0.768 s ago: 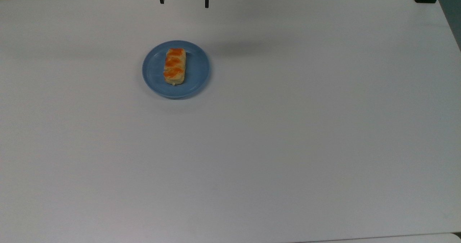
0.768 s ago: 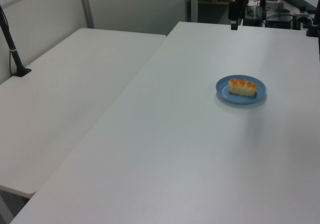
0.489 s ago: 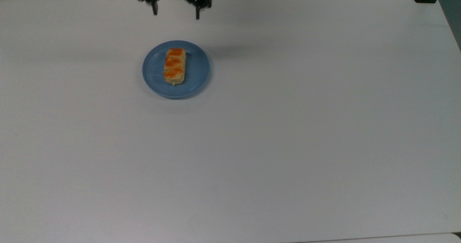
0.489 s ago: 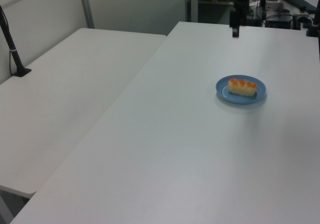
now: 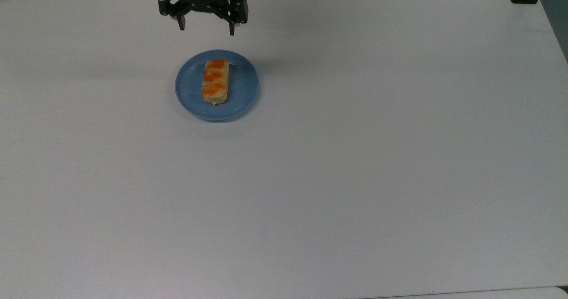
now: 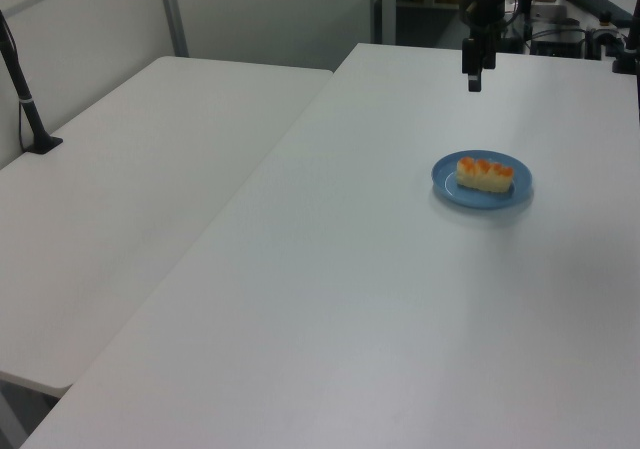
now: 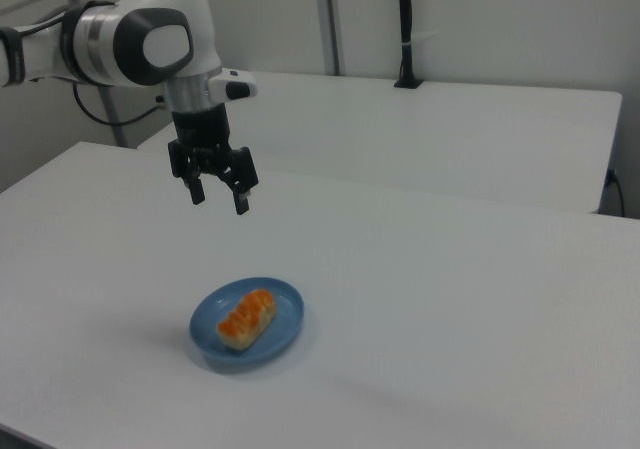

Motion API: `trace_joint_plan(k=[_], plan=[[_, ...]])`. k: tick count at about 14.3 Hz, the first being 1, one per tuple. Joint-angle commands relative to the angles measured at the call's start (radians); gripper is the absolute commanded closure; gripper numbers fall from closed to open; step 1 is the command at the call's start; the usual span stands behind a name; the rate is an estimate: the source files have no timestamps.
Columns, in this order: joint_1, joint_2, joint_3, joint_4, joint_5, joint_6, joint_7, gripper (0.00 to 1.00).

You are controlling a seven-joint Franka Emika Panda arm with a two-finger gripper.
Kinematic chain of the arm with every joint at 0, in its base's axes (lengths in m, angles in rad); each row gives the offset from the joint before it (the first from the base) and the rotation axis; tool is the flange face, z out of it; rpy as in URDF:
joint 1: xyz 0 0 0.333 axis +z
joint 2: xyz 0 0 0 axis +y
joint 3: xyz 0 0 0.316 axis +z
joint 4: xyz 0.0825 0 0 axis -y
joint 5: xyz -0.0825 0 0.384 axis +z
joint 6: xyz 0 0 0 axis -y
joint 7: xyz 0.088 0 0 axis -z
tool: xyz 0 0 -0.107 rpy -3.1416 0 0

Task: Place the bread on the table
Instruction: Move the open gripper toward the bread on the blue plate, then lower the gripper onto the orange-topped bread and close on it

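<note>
Blue plate (image 5: 242,90) carries the bread (image 5: 215,81)
Gripper (image 5: 206,27) hangs above the table (image 5: 355,157), fingers spread, holding nothing

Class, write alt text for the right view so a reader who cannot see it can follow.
A robot arm's open gripper hangs above a blue plate holding a small loaf of bread with orange glaze. The plate sits on a large white table, with a second white table behind.
</note>
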State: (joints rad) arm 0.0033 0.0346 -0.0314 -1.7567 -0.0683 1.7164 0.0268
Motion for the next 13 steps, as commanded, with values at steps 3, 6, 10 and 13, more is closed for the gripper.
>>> trace_joint_plan(k=[3, 6, 10, 13], plan=[[0.006, -0.010, -0.005, -0.030, 0.015, 0.015, -0.016, 0.00], [-0.012, 0.007, -0.009, -0.091, 0.004, 0.069, -0.018, 0.00], [-0.019, 0.057, -0.009, -0.196, -0.051, 0.199, -0.022, 0.00], [-0.034, 0.122, -0.009, -0.227, -0.051, 0.268, -0.021, 0.00]])
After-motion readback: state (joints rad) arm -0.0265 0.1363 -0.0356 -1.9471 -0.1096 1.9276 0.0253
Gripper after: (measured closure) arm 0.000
